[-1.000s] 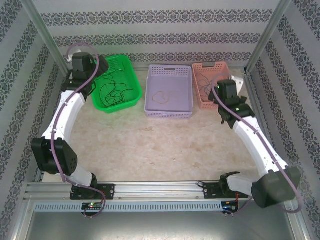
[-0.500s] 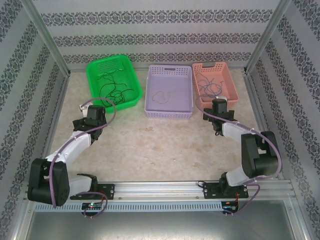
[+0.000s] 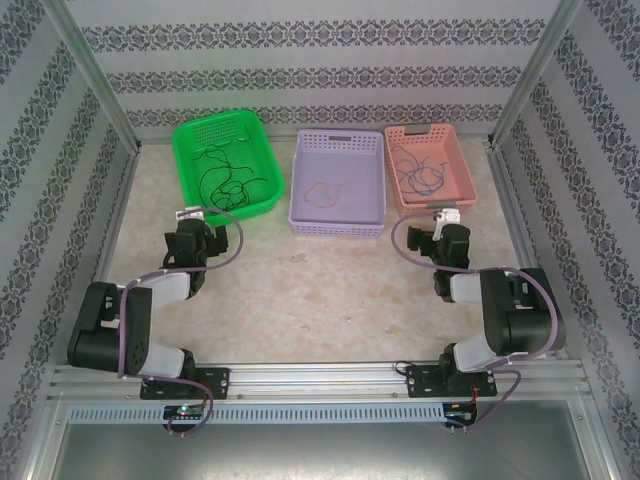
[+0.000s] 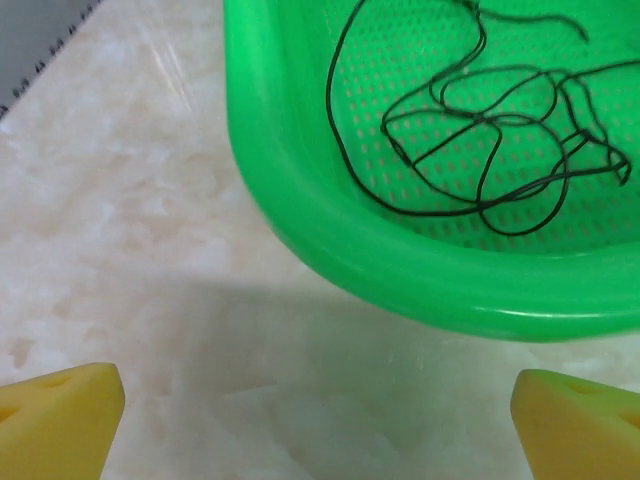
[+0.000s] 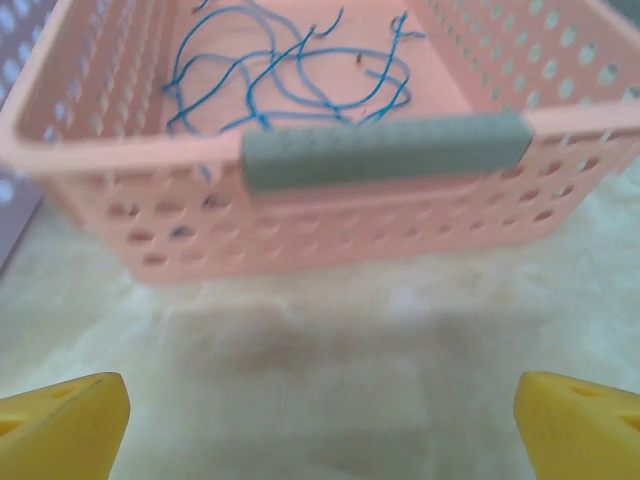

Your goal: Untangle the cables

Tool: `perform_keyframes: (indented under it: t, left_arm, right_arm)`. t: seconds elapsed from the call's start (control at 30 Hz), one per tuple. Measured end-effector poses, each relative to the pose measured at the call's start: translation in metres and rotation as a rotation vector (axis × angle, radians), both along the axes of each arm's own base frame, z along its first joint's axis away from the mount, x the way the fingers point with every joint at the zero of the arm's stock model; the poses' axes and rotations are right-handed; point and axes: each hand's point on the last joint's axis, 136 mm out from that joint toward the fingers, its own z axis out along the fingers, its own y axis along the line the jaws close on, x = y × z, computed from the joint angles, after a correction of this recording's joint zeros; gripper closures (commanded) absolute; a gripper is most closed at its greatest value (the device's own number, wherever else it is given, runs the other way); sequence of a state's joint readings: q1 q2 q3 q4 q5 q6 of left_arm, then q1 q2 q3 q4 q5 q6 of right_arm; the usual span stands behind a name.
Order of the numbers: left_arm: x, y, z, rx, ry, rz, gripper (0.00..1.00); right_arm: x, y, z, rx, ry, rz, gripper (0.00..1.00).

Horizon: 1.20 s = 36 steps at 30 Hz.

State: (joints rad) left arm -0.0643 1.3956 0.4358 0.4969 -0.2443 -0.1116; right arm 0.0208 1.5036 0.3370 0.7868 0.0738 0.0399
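Tangled thin black wire cables (image 4: 480, 120) in green plastic basket (image 4: 290, 180), left of lilac perforated basket (image 3: 340, 146): likely light, limp, snag-prone; pinch outer loop. Left gripper (image 4: 320, 415), right gripper (image 5: 320, 420): jaws apart, empty

1. Bare table (image 3: 320, 290) lay open in front of the baskets.
2. The green basket (image 3: 236, 212), purple basket (image 3: 337, 229) and pink basket (image 3: 421, 130) blocked the far side, with narrow gaps between them.
3. All stood open-topped, with cables (image 3: 228, 185) loose inside.
4. Patterned walls (image 3: 60, 200) closed three sides.
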Motion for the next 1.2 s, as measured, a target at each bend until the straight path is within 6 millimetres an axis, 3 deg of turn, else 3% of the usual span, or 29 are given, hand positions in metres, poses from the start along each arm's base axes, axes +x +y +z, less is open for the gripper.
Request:
perform_keyframes:
  t: [0.2,0.33,0.5,0.77,1.2]
  left_arm:
    - [-0.022,0.008,0.015,0.017,-0.09,0.033,0.01]
    - [-0.01,0.008,0.019,0.017,-0.089,0.023,0.01]
    - [0.019,0.007,0.006,-0.005,-0.047,-0.034,0.0]
    - [0.013,-0.002,-0.021,0.003,-0.048,-0.072,0.01]
    - [0.017,-0.003,-0.011,0.005,-0.092,-0.07,0.01]
  right_arm:
    - [0.007,0.011,0.017,-0.023,-0.082,0.035,0.02]
    - [0.016,0.009,0.029,-0.023,-0.115,0.024,0.02]
    - [0.016,0.0,0.031,-0.026,-0.121,-0.017,0.02]
    - [0.016,-0.006,0.032,-0.033,-0.126,-0.053,0.02]
    - [0.016,-0.005,0.032,-0.032,-0.125,-0.049,0.02]
